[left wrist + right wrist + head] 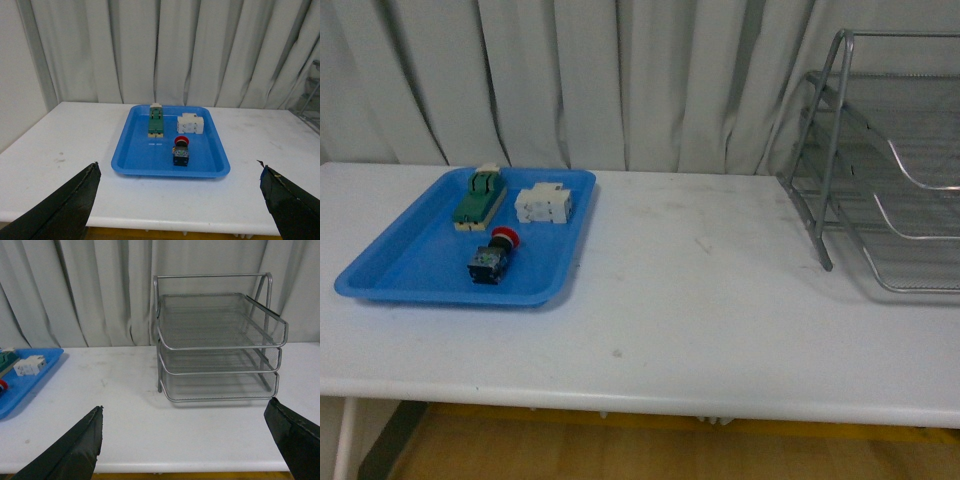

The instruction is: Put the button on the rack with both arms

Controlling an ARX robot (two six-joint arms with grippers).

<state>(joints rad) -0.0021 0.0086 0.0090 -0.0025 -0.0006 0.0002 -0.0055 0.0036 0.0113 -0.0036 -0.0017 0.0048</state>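
Nothing is picked up yet. The button (pixel 493 255) sits in the blue tray (pixel 405 262) at the left of the table (pixel 700 300). It is in the half of the tray nearer us and seems to lie on its side, with the red cap pointing toward the far rim. The white breaker (pixel 543 204) is near the cap, and the green switch block (pixel 480 198) stands apart behind it. The rack (pixel 910 130) is on the right side of the table, well away from the tray, and we see nothing on its three shelves.

Neither arm shows in the front view. From the wrist views, our left claw (pixel 178 166) hangs wide open and empty, facing the tray with the button roughly centred between its fingers. Our right claw (pixel 185 404) is also wide open and empty, facing the front of the rack.

We judge the step in hand to be the left arm's reach for the button. To do it well, we would come down over the dark body rather than the round cap, which could slip. We would set the fingers across the body's flat sides and keep them clear of the breaker and the tray's rim. Since the rack is out on the right, we expect to hand the button over above the middle of the table. Gripping low on the body would leave the right claw a part to hold.
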